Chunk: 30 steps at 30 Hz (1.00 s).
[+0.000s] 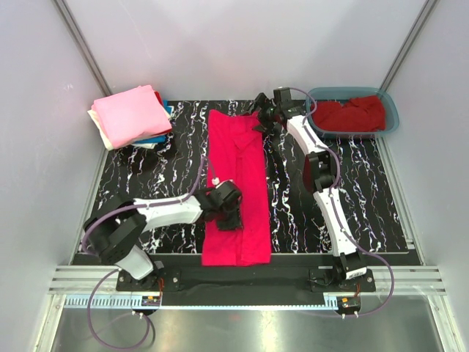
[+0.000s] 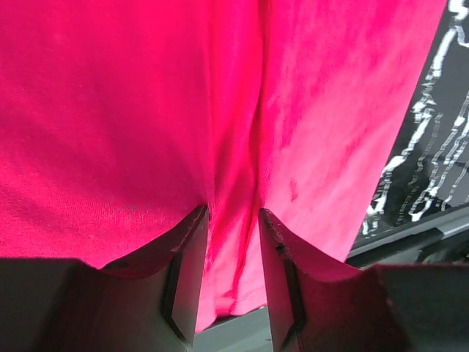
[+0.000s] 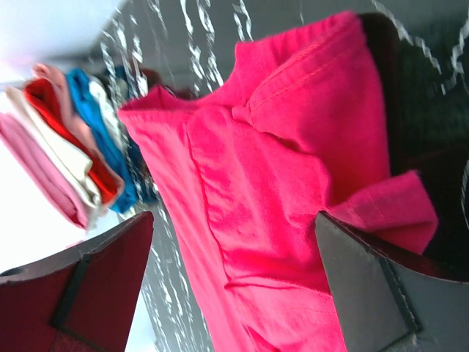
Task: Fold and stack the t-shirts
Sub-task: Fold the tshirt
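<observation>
Bright pinkish-red cotton t-shirt (image 1: 245, 169) lies as a long narrow strip on the black marbled desk (image 1: 381, 213), running from the desk's front edge, under the left end effector (image 1: 226, 209), to the right end effector (image 1: 262, 117) at its far end.

The left end effector presses down on the strip with its jaws narrowed to a slim gap. A ridge of cloth runs between them, but I cannot tell whether it is actually pinched. The right end effector is spread wide and holds nothing, with the shirt's stitched far edge between its fingers (image 3: 366, 286) and a loose flap of cloth touching one of them.

The step in hand looks like the crosswise fold. To do it well, the right end effector should probably:
- sink until both fingers bracket every layer at the far edge, then close fully
- lift only enough to clear the cloth beneath it
- carry the edge straight along the strip toward the left end effector, which serves as an anchor

Drifting sideways would skew the fold.

The pile of folded pink, cream, blue and red shirts (image 1: 132, 114) sits well off to the right end effector's left. The teal plastic tub (image 1: 396, 117), holding a dark red shirt (image 1: 355, 114), is near on its right.
</observation>
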Each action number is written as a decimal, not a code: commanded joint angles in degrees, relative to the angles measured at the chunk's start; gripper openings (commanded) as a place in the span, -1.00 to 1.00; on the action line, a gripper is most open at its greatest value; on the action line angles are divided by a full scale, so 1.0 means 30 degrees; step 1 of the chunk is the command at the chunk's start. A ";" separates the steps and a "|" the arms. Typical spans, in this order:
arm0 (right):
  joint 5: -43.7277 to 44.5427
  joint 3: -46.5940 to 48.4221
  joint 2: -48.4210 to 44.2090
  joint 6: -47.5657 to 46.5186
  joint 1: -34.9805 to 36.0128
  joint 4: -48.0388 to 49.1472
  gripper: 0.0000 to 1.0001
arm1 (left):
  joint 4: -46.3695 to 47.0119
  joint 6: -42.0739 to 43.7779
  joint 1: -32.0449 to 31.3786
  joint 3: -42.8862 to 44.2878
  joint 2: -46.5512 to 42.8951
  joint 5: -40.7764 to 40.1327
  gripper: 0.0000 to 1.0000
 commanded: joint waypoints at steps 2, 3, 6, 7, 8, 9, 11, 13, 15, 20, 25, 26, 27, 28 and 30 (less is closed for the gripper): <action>0.1781 0.0406 0.1821 0.0632 -0.0407 0.1855 0.99 | -0.0322 -0.0244 -0.0439 0.1225 0.0687 0.0414 -0.21; 0.1869 0.0406 0.1938 0.0691 -0.0495 0.2002 0.99 | -0.0701 -0.0215 -0.0439 0.1371 0.0542 0.0324 -0.21; 0.2220 0.0436 0.2027 0.0925 -0.0700 0.2413 0.99 | -0.1873 -0.0156 -0.0469 0.1722 -0.0275 -0.0552 -0.22; 0.2570 0.0378 0.1998 0.1013 -0.0759 0.2443 0.99 | -0.2253 -0.0156 -0.0527 0.1898 -0.0541 -0.0787 -0.21; 0.2718 0.0377 0.1911 0.1072 -0.0817 0.2501 1.00 | -0.3069 -0.0156 -0.0527 0.2074 -0.0804 -0.1457 -0.21; 0.2894 0.0406 0.1910 0.1305 -0.0963 0.2588 0.99 | -0.3484 -0.0127 -0.0556 0.2453 -0.1387 -0.1754 -0.20; 0.3507 0.0610 0.1707 0.1511 -0.1139 0.2531 0.99 | -0.4623 -0.0098 -0.0644 0.2923 -0.2237 -0.2484 -0.17; 0.3367 0.0204 0.1414 0.1861 -0.1402 0.3170 0.99 | -0.5388 -0.0098 -0.0673 0.3626 -0.2709 -0.3187 -0.14; 0.2928 0.0201 0.1062 0.2068 -0.1491 0.3525 0.99 | -0.6297 -0.0156 -0.0761 0.4181 -0.3412 -0.3513 -0.12; 0.0818 -0.0176 -0.0632 0.2069 -0.1492 0.4696 0.99 | -0.7060 -0.0712 -0.1199 0.4682 -0.4702 -0.4419 -0.12; -0.0907 -0.0678 -0.2540 0.1365 -0.1492 0.5167 0.99 | -0.7969 -0.1912 -0.2488 0.5707 -0.6313 -0.6733 -0.13; -0.1087 -0.0533 -0.3152 0.1365 -0.1521 0.5022 1.00 | -0.8318 -0.2030 -0.2896 0.5882 -0.6518 -0.7433 -0.11; -0.1292 -0.0560 -0.3477 0.1336 -0.1492 0.5050 0.99 | -0.8554 -0.2147 -0.3074 0.6203 -0.6810 -0.7759 -0.10; -0.1787 -0.0647 -0.3886 0.1307 -0.1492 0.4963 0.99 | -0.8817 -0.2351 -0.3221 0.6351 -0.6958 -0.8110 -0.10; -0.2054 -0.1318 -0.5408 0.1045 -0.1463 0.4700 0.99 | -0.9491 -0.2615 -0.3661 0.6645 -0.7338 -0.8990 -0.09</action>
